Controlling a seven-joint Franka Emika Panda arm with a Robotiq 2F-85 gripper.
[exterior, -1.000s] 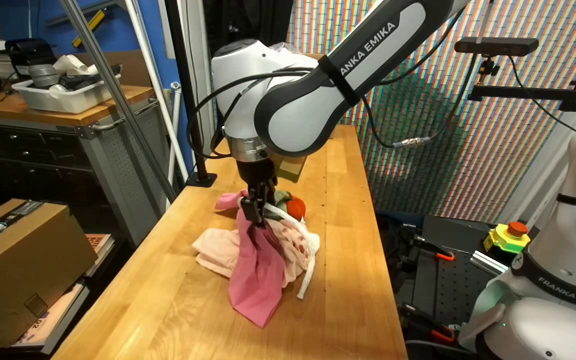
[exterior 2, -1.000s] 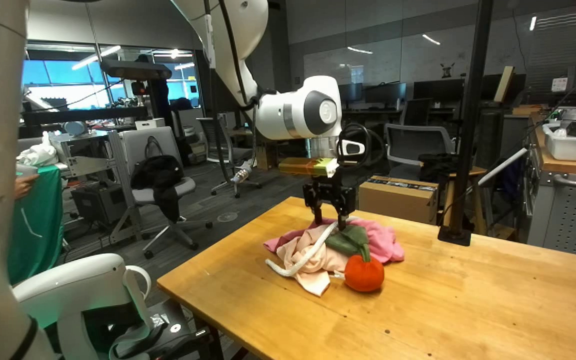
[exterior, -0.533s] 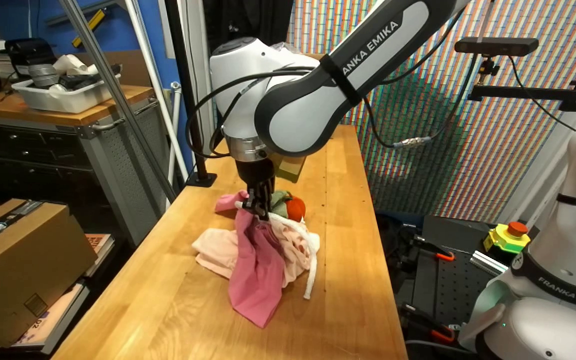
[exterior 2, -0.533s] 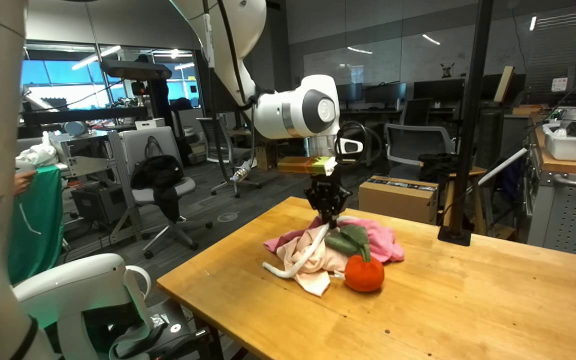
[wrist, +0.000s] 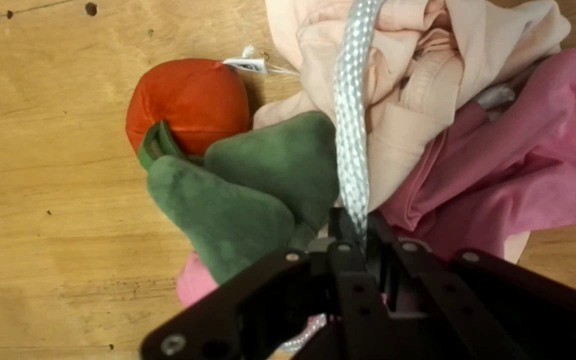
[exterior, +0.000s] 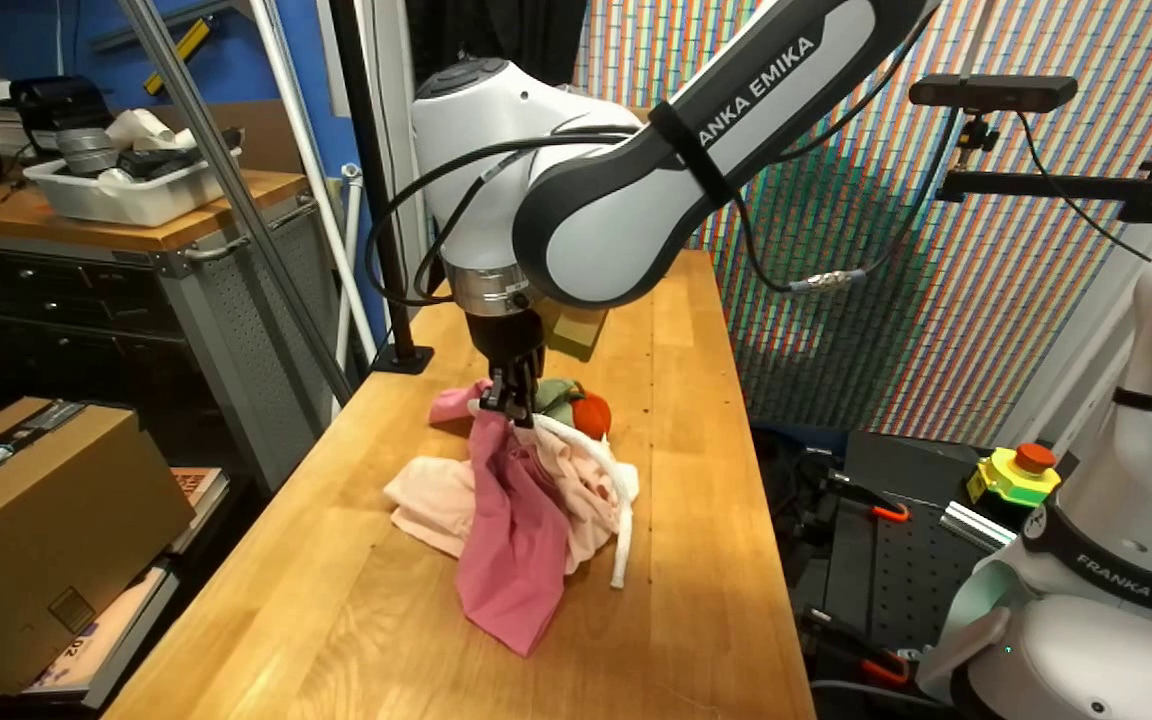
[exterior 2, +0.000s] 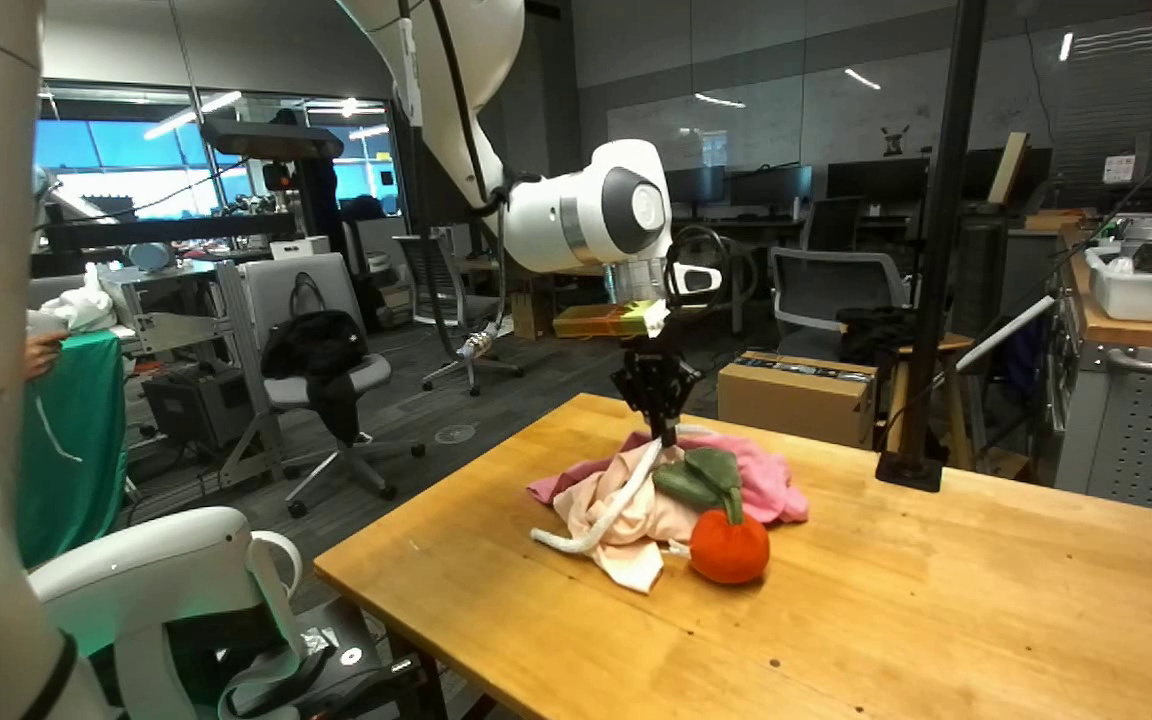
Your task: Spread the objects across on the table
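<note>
The tool (wrist: 357, 227) is drawn together on a white braided rope (wrist: 351, 105), low over the worktop (exterior 2: 896, 610) (whether its tips touch what lies beneath, I can't tell). From the tool the rope slopes down across the peach cloth (wrist: 413, 112), and in both exterior views that end reaches out past the cloth's edge. In the wrist view, a further stretch of rope shows under the tool. Pink cloth (wrist: 558, 150) spreads to the right of the tool there, with a smaller pink patch (wrist: 194, 282) left of it. The red plush toy (wrist: 195, 97) sits ahead and left of the tool, green leaves (wrist: 288, 155) nearest it.
</note>
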